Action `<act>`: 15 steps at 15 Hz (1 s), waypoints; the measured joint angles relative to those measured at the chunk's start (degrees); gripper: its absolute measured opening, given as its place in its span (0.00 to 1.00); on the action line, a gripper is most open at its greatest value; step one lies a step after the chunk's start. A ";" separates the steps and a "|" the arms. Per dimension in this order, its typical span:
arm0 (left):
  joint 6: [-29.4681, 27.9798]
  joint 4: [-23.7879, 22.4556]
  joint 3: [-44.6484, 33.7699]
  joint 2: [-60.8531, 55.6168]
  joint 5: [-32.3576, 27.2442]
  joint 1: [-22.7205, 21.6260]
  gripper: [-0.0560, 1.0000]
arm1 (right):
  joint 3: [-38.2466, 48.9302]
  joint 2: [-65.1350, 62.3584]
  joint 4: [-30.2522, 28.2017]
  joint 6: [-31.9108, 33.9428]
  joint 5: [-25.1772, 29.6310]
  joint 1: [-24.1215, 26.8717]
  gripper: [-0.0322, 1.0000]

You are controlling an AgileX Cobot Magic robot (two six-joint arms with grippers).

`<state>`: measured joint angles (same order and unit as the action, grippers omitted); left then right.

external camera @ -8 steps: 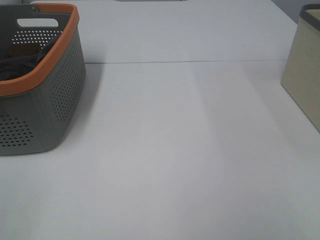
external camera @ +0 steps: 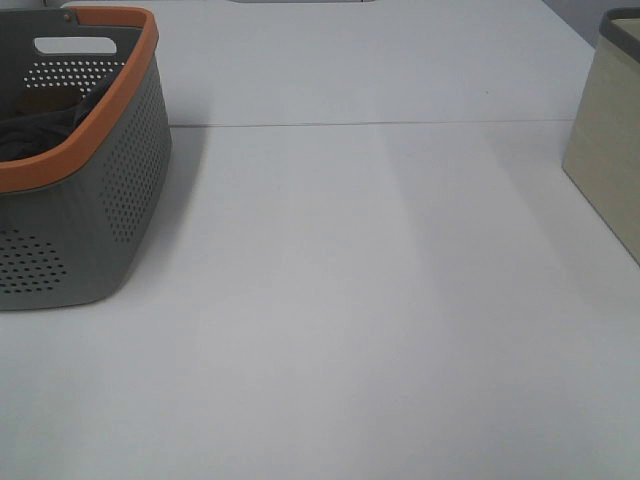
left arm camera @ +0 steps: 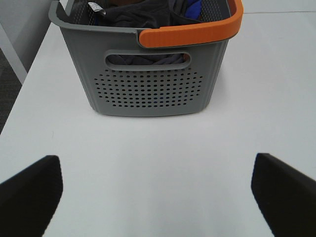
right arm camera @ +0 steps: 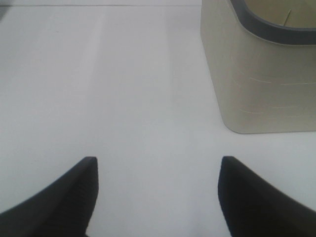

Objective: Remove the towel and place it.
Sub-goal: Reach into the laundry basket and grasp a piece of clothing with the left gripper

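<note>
The dark charcoal-grey towel [left arm camera: 143,15] lies crumpled inside the grey basket with an orange rim [left arm camera: 148,84], with a small white tag [left arm camera: 95,7] at one corner. It also shows dimly in the exterior high view [external camera: 35,130], inside the basket [external camera: 90,200] at the far left. My left gripper [left arm camera: 158,190] is open and empty, held back from the basket's near wall. My right gripper [right arm camera: 157,195] is open and empty over the bare table, near the beige bin [right arm camera: 261,74]. Neither gripper shows in the exterior high view.
A blue cloth [left arm camera: 193,9] lies in the basket beside the towel. The beige bin with a dark rim [external camera: 610,140] stands at the right edge of the white table [external camera: 350,300]. The table's left edge [left arm camera: 29,74] runs close beside the basket.
</note>
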<state>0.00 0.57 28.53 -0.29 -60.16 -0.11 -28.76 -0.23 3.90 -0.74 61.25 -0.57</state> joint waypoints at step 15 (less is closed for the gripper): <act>0.00 0.00 0.00 0.00 0.00 0.00 0.98 | 0.00 0.00 0.00 0.00 0.00 0.00 0.63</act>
<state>0.00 0.57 28.53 -0.29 -60.16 -0.11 -28.76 -0.23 3.90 -0.74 61.25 -0.57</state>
